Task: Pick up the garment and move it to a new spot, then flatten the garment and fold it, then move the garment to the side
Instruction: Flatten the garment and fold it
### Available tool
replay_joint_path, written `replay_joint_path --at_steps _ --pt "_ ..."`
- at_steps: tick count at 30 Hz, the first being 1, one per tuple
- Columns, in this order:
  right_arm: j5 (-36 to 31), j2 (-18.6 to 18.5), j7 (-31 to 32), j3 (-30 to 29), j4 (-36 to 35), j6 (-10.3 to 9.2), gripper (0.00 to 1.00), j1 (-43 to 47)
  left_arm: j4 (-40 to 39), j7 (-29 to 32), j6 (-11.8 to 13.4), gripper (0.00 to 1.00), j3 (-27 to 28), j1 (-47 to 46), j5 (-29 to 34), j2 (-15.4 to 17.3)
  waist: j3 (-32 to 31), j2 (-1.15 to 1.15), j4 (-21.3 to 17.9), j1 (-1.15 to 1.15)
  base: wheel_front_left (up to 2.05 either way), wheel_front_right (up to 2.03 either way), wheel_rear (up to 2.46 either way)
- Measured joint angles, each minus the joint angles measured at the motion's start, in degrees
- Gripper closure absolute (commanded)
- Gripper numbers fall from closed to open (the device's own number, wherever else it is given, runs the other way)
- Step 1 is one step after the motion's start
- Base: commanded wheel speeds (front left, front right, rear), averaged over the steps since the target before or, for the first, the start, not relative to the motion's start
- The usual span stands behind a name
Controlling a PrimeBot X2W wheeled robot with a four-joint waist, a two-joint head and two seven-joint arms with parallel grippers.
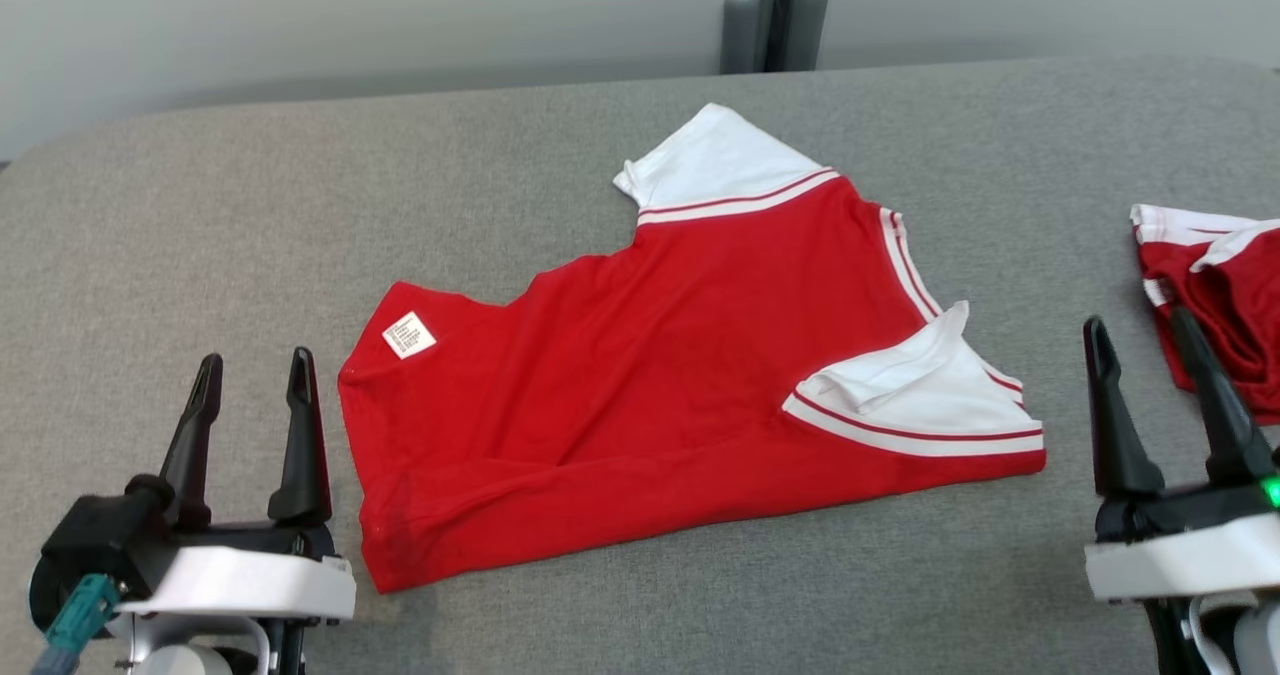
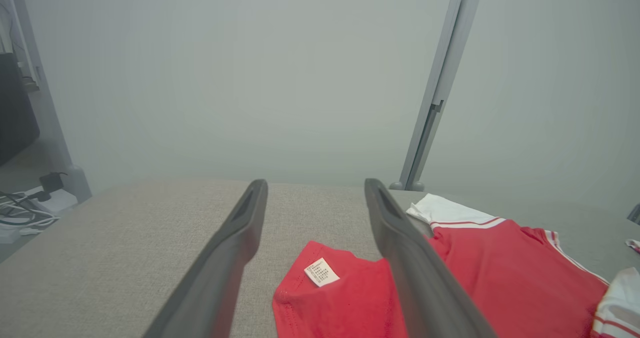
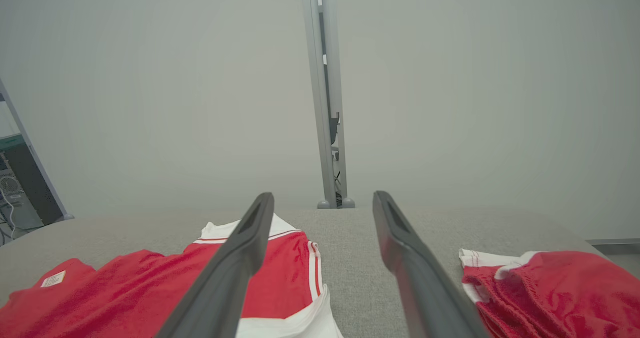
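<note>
A red garment (image 1: 660,375) with white sleeves and white stripes lies loosely spread on the grey table, inside out, a white label near its left corner. It also appears in the left wrist view (image 2: 500,278) and the right wrist view (image 3: 150,288). My left gripper (image 1: 255,370) hovers open at the lower left, just left of the garment's hem, its fingers (image 2: 235,243) empty. At the lower right my right gripper (image 1: 1140,330) stands open and empty, between the garment's near sleeve and a second red piece; its fingers (image 3: 415,268) hold nothing.
A second red and white piece (image 1: 1220,295) lies bunched at the table's right edge, also in the right wrist view (image 3: 550,288). The grey fabric table (image 1: 250,215) has rounded far corners. A grey post (image 1: 775,10) stands behind its far edge against the pale wall.
</note>
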Motion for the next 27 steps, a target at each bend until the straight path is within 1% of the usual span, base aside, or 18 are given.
replay_joint_path --at_steps 3,8,22,24,27 --pt "-0.9 1.3 0.8 -0.7 -2.1 0.01 0.0 3.6 0.5 -0.2 0.6 0.0 -0.1 1.6 0.4 0.0 -1.5 0.0 -0.7 0.0 0.0 0.0 0.0" --pt "-1.4 2.4 2.2 -1.8 -4.6 0.0 0.0 6.3 0.5 -0.2 1.5 0.0 -0.3 3.3 0.7 -0.1 -3.0 0.0 -1.8 0.0 0.0 0.0 0.0" --pt "-1.3 3.6 3.9 -2.0 -7.2 0.0 0.0 6.9 -0.3 0.7 1.5 0.0 0.0 2.2 0.2 0.7 -2.3 0.0 -1.8 0.0 0.0 0.0 0.0" --pt "-1.3 3.7 4.0 -2.0 -7.5 0.0 0.0 6.9 -0.2 1.6 1.0 0.0 0.0 0.1 0.2 1.5 -1.8 0.0 -1.8 0.0 0.0 0.0 0.0" --pt "-1.3 3.8 4.1 -1.8 -7.9 0.0 0.0 6.3 1.8 5.2 -1.4 0.0 -1.1 -4.1 -0.8 2.6 -0.8 0.0 -1.7 0.0 0.0 0.0 0.0"
